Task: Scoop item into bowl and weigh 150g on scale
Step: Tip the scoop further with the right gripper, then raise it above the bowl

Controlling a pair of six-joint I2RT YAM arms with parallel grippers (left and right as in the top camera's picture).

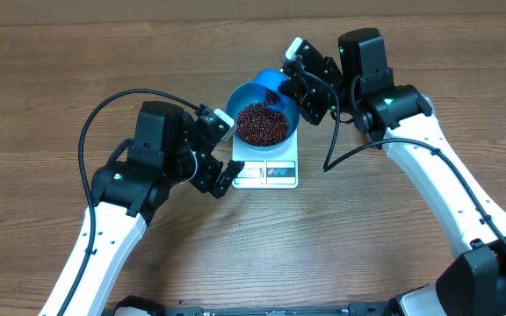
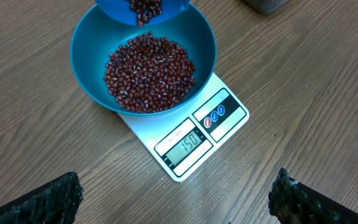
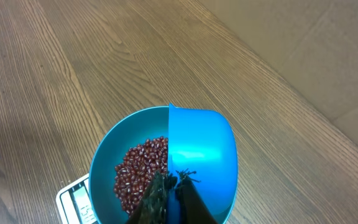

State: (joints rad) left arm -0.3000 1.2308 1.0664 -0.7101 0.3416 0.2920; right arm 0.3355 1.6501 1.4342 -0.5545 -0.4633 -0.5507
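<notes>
Left gripper is seen with its jaws spread wide and nothing between them, its dark fingertips held apart above the wooden table, just short of the scale. Nearest to it, the scale is laid flat on the table, its display panel turned toward this gripper; the digits appear to read 150, though they are small. On the scale's platform the teal-blue bowl is set upright, overhanging the platform on several sides. Inside the bowl the beans are gathered in a loose dark red-brown heap that covers the bottom. Beyond and above the far rim of the bowl, the bright blue scoop is held tilted, with a few beans visible in it over the heap. Farthest away, the right gripper is clamped on the scoop's handle, its fingers pressed together against it. From overhead, the left arm is seen just beside the scale's left edge without touching it.
</notes>
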